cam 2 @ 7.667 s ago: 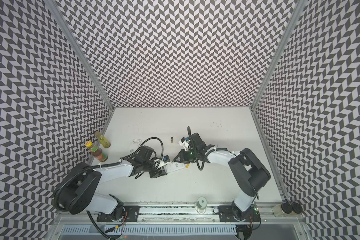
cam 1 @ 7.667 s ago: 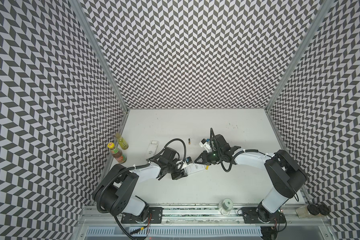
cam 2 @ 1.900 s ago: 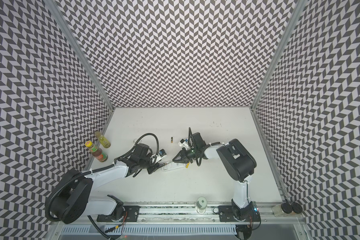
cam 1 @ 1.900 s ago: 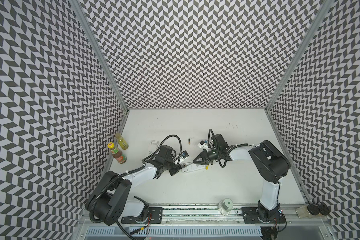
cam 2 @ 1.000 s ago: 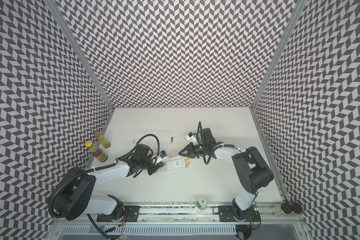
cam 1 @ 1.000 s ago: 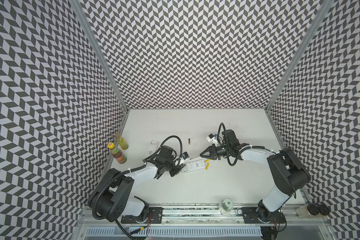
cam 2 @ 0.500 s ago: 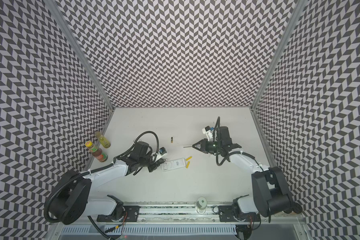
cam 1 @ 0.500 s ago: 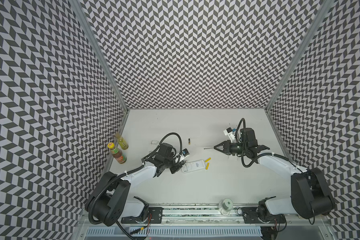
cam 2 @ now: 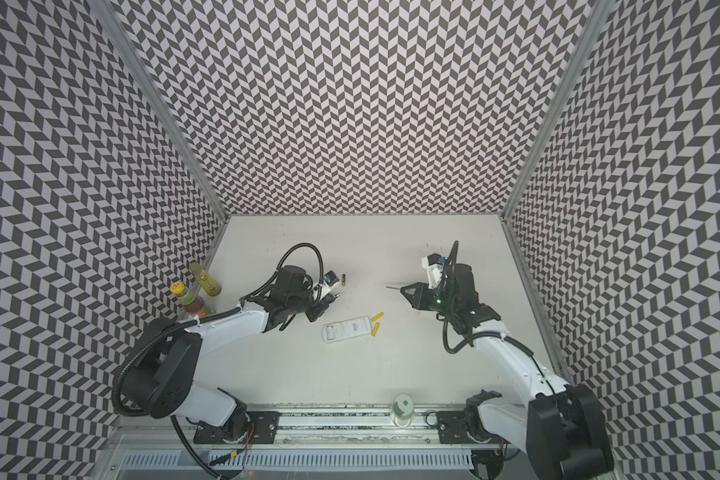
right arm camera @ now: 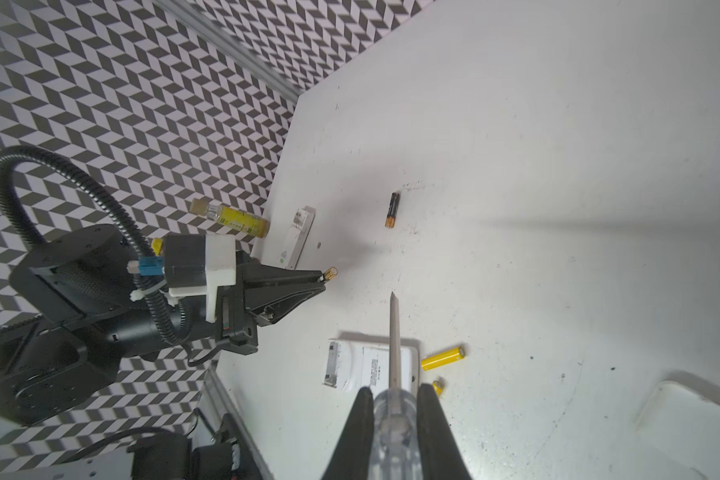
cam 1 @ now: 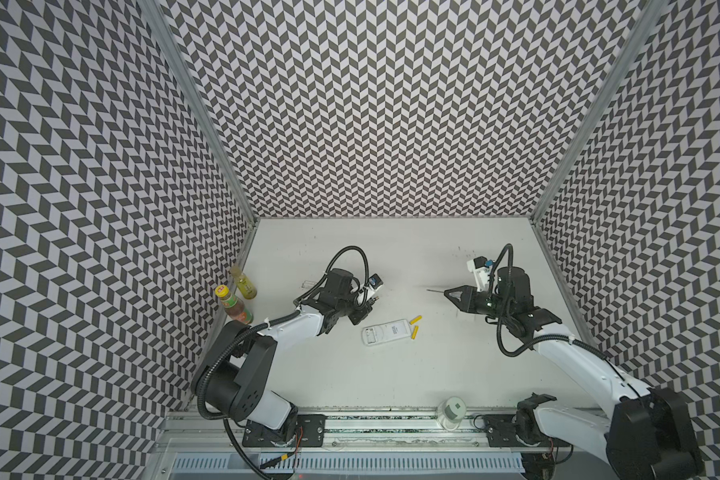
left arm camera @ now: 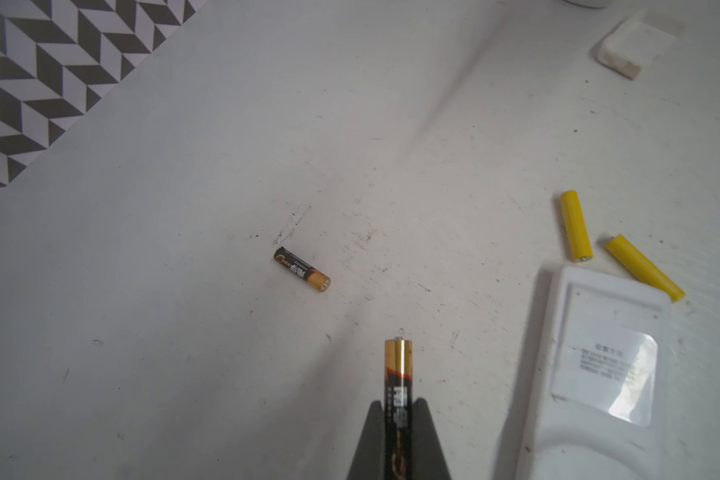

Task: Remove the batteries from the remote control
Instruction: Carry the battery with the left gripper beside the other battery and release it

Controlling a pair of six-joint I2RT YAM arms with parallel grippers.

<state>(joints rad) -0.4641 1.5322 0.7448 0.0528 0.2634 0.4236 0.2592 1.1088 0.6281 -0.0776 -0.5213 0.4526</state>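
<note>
1. Left gripper (left arm camera: 398, 405): I read the jaws as closed down to the width of one cell. They clamp a black battery (left arm camera: 398, 374) by its black end, and its gold end projects forward past the fingertips (left arm camera: 374, 415). In both top views this gripper sits near the back-left corner of the remote control (cam 1: 387, 331), apart from it.

2. Right gripper (right arm camera: 395, 392): I read the jaws as closed on the clear handle of a screwdriver (right arm camera: 393, 332). The thin shaft points toward the left arm. In a top view this gripper (cam 1: 449, 294) is well to the right of the remote control, with the shaft tip over bare table (cam 1: 391, 249).

3. Batteries, location:
- Held black battery: in the left gripper, as in item 1. The right wrist view shows its gold end (right arm camera: 330, 272) at the fingertips.
- Second black battery (left arm camera: 302, 269): lying loose on the table, behind the left gripper in a top view (cam 2: 343, 281).
- Two yellow batteries (cam 1: 415, 320) (cam 1: 415, 331): lying on the table just beside the right end of the remote control. In the left wrist view one (left arm camera: 644, 267) appears to touch the remote's corner; the other (left arm camera: 576, 225) lies just clear of it.

4. Remote control: white, lying flat with its labelled back face up (left arm camera: 599, 374).

5. Two bottles (cam 1: 244, 284) (cam 1: 233, 303) stand by the left wall, well apart from the work.
</note>
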